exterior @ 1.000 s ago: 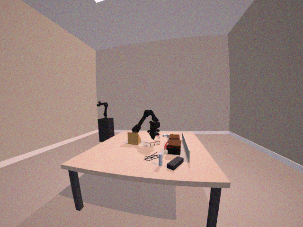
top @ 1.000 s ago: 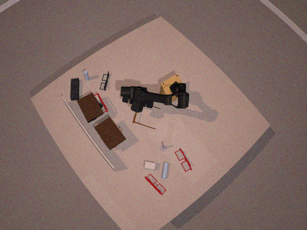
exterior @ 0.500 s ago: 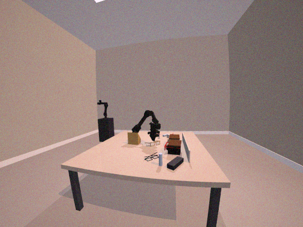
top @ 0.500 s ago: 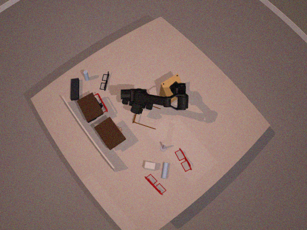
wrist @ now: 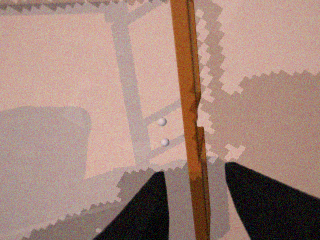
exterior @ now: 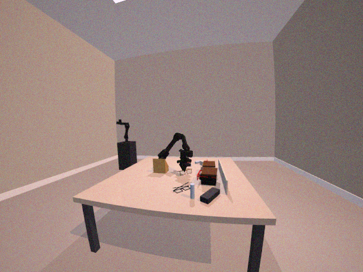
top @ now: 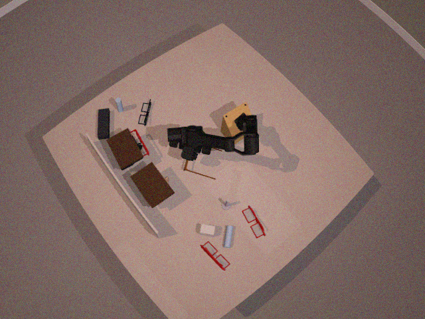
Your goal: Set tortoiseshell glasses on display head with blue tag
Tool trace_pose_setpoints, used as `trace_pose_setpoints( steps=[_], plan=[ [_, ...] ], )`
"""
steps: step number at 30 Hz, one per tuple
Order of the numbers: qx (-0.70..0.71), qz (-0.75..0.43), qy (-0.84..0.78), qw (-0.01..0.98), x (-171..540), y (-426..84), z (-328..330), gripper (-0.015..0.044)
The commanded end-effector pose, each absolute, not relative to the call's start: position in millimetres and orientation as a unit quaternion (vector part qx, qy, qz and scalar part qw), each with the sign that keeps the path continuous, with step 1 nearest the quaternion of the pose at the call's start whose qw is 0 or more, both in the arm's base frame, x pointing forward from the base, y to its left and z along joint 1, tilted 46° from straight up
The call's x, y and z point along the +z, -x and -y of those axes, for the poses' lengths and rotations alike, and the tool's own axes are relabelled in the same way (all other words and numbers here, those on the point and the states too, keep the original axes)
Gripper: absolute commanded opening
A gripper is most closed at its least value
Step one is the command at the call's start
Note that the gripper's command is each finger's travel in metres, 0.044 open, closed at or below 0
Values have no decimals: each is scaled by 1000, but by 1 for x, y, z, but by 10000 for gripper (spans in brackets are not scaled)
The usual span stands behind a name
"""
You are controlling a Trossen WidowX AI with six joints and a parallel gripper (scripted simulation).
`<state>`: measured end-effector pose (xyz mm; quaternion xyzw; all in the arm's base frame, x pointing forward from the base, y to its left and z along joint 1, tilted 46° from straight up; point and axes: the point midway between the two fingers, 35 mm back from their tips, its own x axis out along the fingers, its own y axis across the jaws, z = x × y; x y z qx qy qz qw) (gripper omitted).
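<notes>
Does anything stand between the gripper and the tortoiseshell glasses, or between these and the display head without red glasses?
Nothing visible stands between the gripper and the tortoiseshell glasses, nor between these and that display head. Its tag isn't visible.

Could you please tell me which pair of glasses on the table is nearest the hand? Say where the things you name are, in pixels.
The tortoiseshell glasses (top: pixel 200 173) (exterior: pixel 184 172) (wrist: pixel 186 75): their brown frame runs between the hand's open fingers, unlike the red or black pairs.

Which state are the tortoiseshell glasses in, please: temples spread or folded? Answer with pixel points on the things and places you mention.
Spread: in the top view, one temple of the tortoiseshell glasses (top: pixel 200 174) (wrist: pixel 186 75) extends away from the frame front.
</notes>
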<state>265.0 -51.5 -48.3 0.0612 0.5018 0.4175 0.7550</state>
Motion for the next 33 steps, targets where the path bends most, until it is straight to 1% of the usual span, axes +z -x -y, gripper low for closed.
trace_pose_setpoints(
  steps=[1, 12, 14, 27, 33],
  plan=[
    [419, -505, -71, 751, -56, -262, 43, 140],
    [419, -505, -71, 751, -58, -262, 40, 140],
    [419, -503, -65, 753, -56, -264, 43, 87],
    [419, -503, -65, 753, -56, -264, 43, 1],
    [419, -503, -64, 753, -54, -264, 45, 0]
  ],
)
